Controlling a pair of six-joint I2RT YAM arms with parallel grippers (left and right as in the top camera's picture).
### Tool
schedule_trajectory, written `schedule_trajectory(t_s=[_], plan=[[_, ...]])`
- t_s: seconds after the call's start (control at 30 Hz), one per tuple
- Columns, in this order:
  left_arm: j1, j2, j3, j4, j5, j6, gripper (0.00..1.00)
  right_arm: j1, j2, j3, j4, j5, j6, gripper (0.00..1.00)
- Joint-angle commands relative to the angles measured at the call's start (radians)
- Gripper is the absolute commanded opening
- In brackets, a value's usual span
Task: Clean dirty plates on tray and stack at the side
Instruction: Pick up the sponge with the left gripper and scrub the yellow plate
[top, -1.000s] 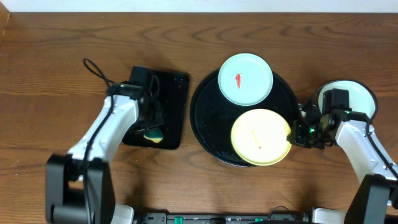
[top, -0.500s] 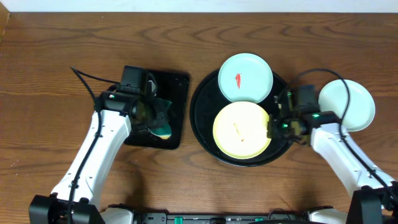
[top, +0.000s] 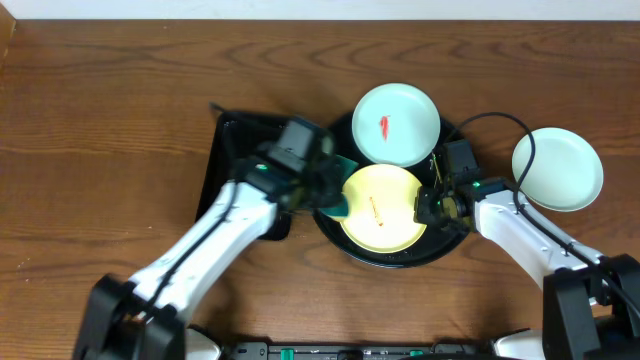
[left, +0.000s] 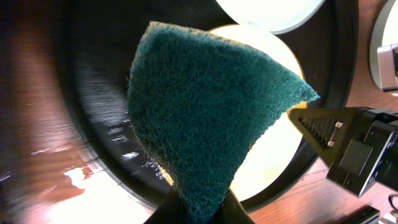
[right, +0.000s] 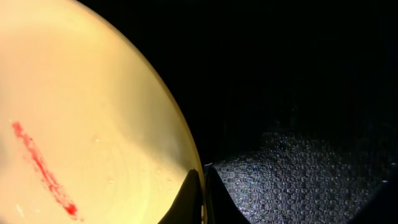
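A pale yellow plate (top: 385, 210) with a thin red smear (right: 43, 168) lies in the round black tray (top: 395, 260). My right gripper (top: 425, 208) is shut on that plate's right rim (right: 186, 155). My left gripper (top: 325, 190) is shut on a green sponge (left: 205, 118), which hangs over the left edge of the yellow plate. A pale blue-green plate (top: 396, 124) with a red smear sits at the tray's far side. Another pale blue-green plate (top: 557, 168) rests on the table to the right of the tray.
A smaller rectangular black tray (top: 232, 165) lies left of the round one, partly under my left arm. The round tray's floor (right: 298, 174) is wet and beaded with droplets. Bare wooden table surrounds both trays.
My left arm swung right from the rectangular tray, carrying the sponge over the round tray. My right gripper slid the yellow plate left toward the tray's middle.
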Motion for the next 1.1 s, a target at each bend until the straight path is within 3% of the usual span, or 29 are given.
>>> schedule_trajectory(t_s=[0.0, 0.43, 0.53, 0.63, 0.93, 1.07], plan=[[-0.065, 0.083, 0.023, 0.055, 0.013, -0.098, 0.07, 0.009, 0.016, -0.008, 0.002, 0.017, 0.002, 0.01], [-0.198, 0.385, 0.023, 0.33, 0.067, -0.251, 0.08, 0.009, 0.016, -0.007, 0.001, 0.017, 0.002, 0.01], [-0.198, 0.423, 0.023, 0.363, 0.112, -0.243, 0.08, 0.009, 0.016, -0.007, 0.001, 0.017, 0.002, 0.01], [-0.192, 0.436, 0.023, 0.341, 0.089, -0.101, 0.08, 0.009, 0.016, -0.007, 0.0, 0.017, 0.002, 0.01], [-0.117, 0.412, 0.096, -0.09, -0.5, -0.041, 0.08, 0.009, 0.016, -0.007, -0.006, 0.017, -0.017, 0.01], [-0.113, 0.412, 0.139, -0.146, -0.637, -0.016, 0.07, 0.009, 0.016, -0.007, -0.008, 0.017, -0.024, 0.01]])
